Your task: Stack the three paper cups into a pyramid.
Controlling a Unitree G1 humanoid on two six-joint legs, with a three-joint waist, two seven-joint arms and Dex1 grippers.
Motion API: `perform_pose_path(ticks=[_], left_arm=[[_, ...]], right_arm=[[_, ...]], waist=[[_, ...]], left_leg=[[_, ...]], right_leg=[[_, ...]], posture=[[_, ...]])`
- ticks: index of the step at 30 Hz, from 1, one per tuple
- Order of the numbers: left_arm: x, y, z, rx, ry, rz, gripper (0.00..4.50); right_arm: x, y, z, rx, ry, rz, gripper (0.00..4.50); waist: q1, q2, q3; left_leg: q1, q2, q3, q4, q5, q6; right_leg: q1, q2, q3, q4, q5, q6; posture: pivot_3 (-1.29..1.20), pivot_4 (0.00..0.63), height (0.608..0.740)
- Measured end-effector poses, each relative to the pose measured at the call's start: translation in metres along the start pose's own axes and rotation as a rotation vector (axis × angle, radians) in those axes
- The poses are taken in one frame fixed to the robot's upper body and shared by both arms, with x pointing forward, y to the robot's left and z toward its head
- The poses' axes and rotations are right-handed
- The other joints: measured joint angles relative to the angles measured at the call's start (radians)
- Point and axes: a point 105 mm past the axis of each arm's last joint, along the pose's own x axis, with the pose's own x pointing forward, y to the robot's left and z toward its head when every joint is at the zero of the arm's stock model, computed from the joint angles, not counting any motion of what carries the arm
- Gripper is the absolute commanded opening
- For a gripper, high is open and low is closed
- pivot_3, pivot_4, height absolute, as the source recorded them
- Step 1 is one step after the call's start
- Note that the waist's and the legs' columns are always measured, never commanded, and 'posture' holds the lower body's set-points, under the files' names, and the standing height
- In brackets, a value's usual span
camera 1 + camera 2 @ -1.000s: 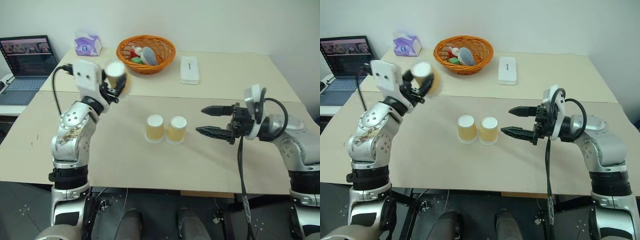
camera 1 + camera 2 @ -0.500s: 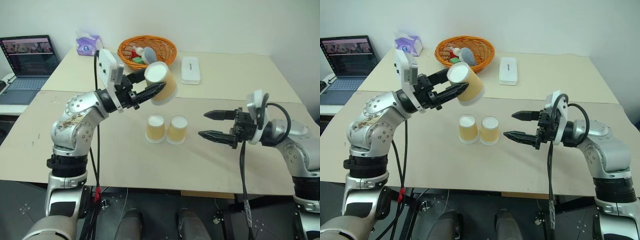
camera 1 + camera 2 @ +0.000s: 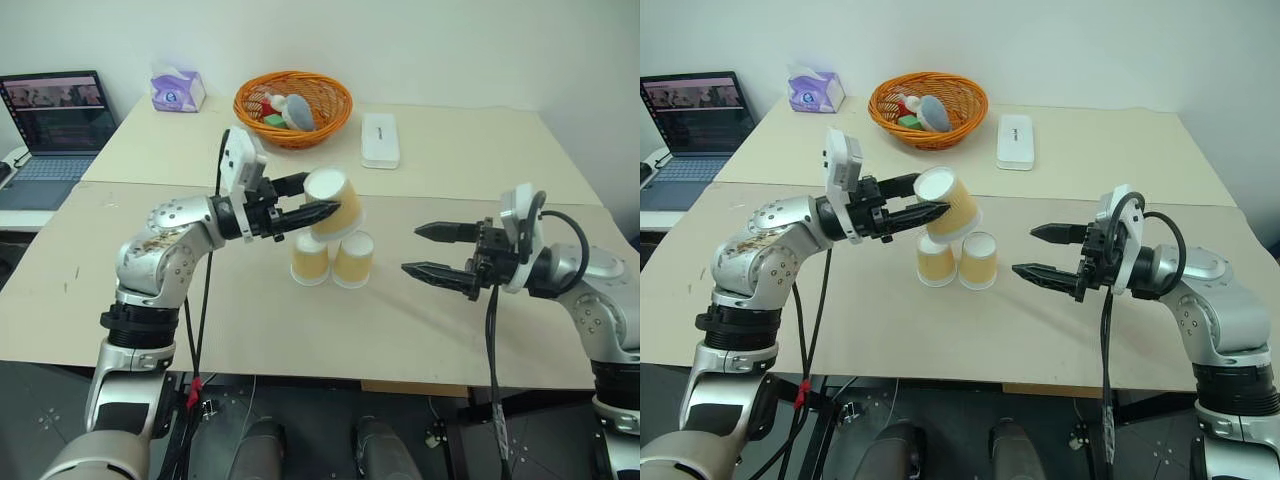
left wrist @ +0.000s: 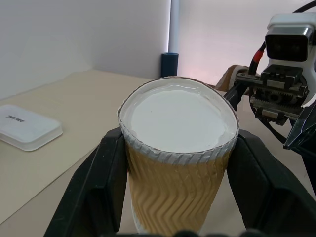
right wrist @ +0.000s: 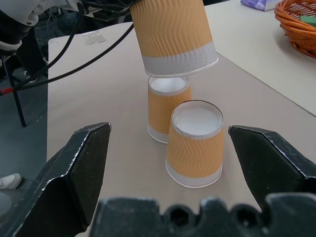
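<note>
This looks like an office or a small lab room. Plain light-wood surfaces [image 3: 470,150] are pushed together against a bare white wall [image 3: 450,40]. An open laptop [image 3: 55,125] with a lit screen sits on a side desk, near a purple tissue box [image 3: 177,88]. An orange wicker basket [image 3: 293,105] of odds and ends and a flat white case [image 3: 380,139] lie further along, and the floor [image 3: 40,410] underneath is dark.

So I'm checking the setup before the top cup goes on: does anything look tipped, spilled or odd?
Only the cup in the left claw is tilted, held above the table. The two cups below stand upside down, side by side and undamaged. The right claw is open and holds nothing. No spill.
</note>
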Motion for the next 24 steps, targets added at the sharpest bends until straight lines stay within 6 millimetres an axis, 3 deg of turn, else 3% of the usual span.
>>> perform_pose_path(ticks=[6,13,18,24], left_arm=[[0.002,0.005,-0.014,0.019,0.051,0.008,2.69],[0.007,0.007,-0.014,0.049,0.059,-0.011,2.69],[0.009,0.008,-0.019,0.029,0.063,-0.016,4.35],[0.014,0.007,-0.009,0.015,0.01,-0.024,4.47]], right_arm=[[0.0,0.0,0.0,-0.003,0.0,-0.003,4.5],[0.0,0.0,0.0,-0.002,0.001,-0.014,4.5],[-0.002,0.0,0.002,-0.007,-0.009,-0.024,4.5],[-0.003,-0.001,0.003,-0.008,-0.013,-0.028,4.5]], waist=[[0.0,0.0,0.0],[0.001,0.0,0.0],[0.001,0.0,0.0],[0.001,0.0,0.0]], left_leg=[[0.0,0.0,0.0,0.0,0.0,0.0],[0.0,0.0,0.0,0.0,0.0,0.0],[0.0,0.0,0.0,0.0,0.0,0.0],[0.0,0.0,0.0,0.0,0.0,0.0]], right_leg=[[0.0,0.0,0.0,0.0,0.0,0.0],[0.0,0.0,0.0,0.0,0.0,0.0],[0.0,0.0,0.0,0.0,0.0,0.0],[0.0,0.0,0.0,0.0,0.0,0.0]], posture=[[0.0,0.15,0.675],[0.0,0.15,0.675],[0.0,0.15,0.675],[0.0,0.15,0.675]])
